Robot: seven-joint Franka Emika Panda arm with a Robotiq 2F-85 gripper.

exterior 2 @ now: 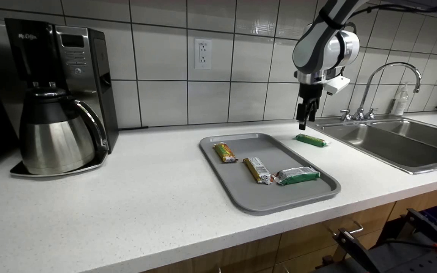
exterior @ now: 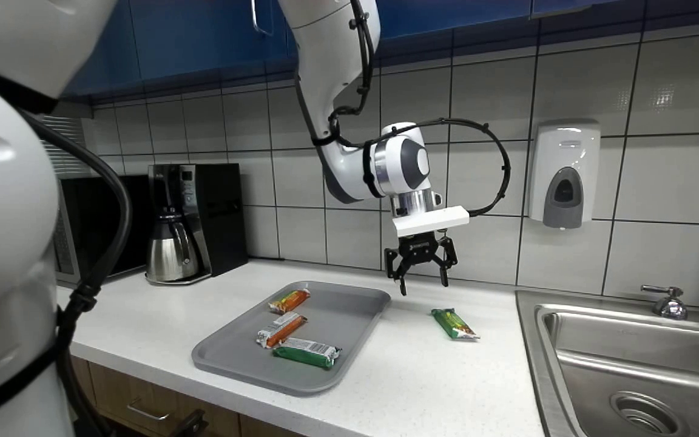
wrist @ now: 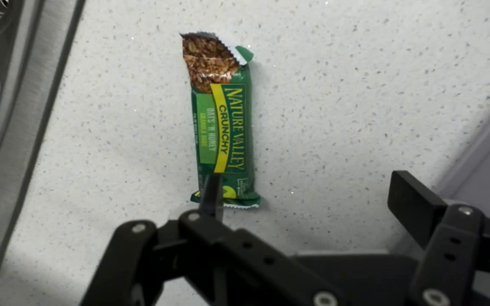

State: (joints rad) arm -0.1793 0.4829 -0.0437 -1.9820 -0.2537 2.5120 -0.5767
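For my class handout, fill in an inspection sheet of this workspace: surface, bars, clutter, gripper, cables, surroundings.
Surface: white speckled countertop, bearing a grey tray.
Bars: green bar lying between the tray and the sink; three more wrapped bars on the tray.
Clutter: coffee maker standing on the countertop.
Gripper: open, fingers spread above the countertop, holding nothing.
Cables: black cable strapped to the arm, one loop standing out.
Surroundings: soap dispenser, tiled wall, blue cabinets.

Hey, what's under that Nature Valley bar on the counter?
The Nature Valley Oats 'N Honey granola bar lies on the speckled white countertop, which shows around it. The patch directly beneath, like the wrapper's underside, is covered and cannot be seen.
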